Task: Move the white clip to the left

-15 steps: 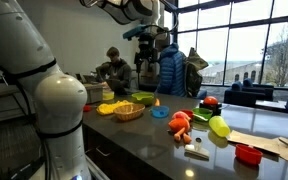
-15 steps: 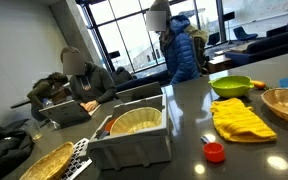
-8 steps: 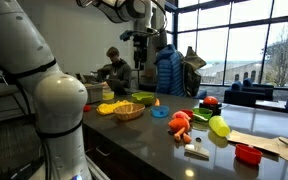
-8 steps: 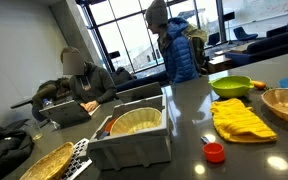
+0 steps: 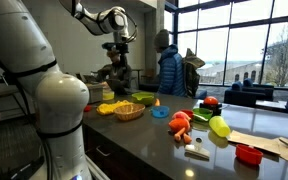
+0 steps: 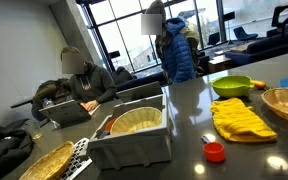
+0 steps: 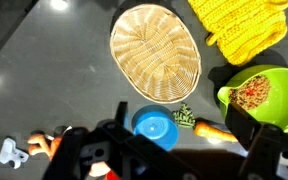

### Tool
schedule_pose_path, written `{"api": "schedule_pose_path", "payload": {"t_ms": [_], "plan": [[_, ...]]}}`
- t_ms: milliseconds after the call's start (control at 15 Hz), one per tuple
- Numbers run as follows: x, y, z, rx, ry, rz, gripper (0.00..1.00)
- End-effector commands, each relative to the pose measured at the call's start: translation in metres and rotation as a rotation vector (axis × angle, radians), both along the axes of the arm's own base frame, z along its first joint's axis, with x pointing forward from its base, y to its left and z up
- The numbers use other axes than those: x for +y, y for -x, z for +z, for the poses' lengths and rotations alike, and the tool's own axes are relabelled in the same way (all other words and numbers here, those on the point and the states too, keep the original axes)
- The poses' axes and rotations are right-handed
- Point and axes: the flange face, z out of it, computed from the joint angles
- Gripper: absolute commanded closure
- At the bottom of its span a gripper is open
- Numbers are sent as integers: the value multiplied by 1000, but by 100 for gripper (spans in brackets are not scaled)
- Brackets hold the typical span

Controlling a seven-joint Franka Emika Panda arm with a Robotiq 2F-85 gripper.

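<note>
The gripper (image 5: 118,62) hangs high over the far left of the worktop (image 5: 134,135), jaws wide and empty. It should travel right past the orange toy (image 5: 181,123) and descend squarely astride the white clip (image 5: 196,152), which lies near the front edge.

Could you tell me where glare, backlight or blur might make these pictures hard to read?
In an exterior view the windows backlight the scene; in the wrist view the gripper is dark and blurred, with glare spots on the table.
</note>
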Motion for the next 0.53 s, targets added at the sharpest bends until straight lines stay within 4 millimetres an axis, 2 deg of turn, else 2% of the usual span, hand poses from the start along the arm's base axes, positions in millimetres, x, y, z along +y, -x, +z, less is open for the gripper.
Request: {"api": "schedule_pose_path", "payload": {"t_ms": [0, 67, 200, 467], "plan": [[22, 1, -10, -65, 115, -120, 0], [24, 0, -13, -87, 163, -146, 0], [15, -6, -10, -135, 272, -201, 0], [-22, -25, 6, -219, 436, -363, 0]]}}
